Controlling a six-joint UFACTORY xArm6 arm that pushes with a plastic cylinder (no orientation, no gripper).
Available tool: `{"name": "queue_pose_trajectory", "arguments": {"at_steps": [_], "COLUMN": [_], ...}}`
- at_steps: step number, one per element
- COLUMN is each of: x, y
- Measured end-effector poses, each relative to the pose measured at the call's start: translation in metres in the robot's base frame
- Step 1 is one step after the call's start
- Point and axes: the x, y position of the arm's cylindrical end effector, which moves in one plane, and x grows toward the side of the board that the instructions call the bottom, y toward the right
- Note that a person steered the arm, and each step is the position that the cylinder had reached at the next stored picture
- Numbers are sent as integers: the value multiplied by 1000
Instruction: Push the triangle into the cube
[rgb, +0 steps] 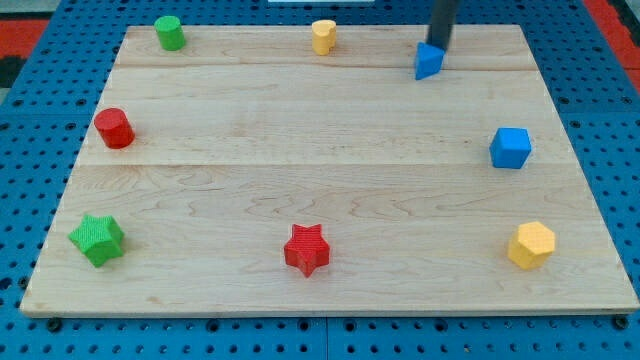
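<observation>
My tip stands at the view's top, right behind the blue triangle, on its upper right side; it looks to be touching the block, though the rod hides the exact contact, so I can't swear to it. There are no fingers on this rig, only the rod, so nothing is gripped; whatever moves, moves by pushing. The triangle sits near the top edge of the desk, and the blue cube lies well apart from it, lower and toward the view's right. That matters for where I stand: from the present side, a push would send the triangle down and left, away from the cube, so I judge I need to come round to the triangle's upper left before driving it down and right. The path between the two is bare wood, which is why a straight shove should do once I'm lined up. The others are well out of the way: yellow block at the top, green cylinder top left, red cylinder at the left, green star bottom left, red star at the bottom, and yellow hexagon bottom right, below the cube. The pointed block may twist off-line under an off-centre push.
</observation>
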Motion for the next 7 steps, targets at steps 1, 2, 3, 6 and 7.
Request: {"name": "queue_pose_trajectory", "arguments": {"at_steps": [1, 2, 3, 6, 7], "x": [44, -11, -50, 33, 35], "y": [29, 50, 31, -30, -68]}}
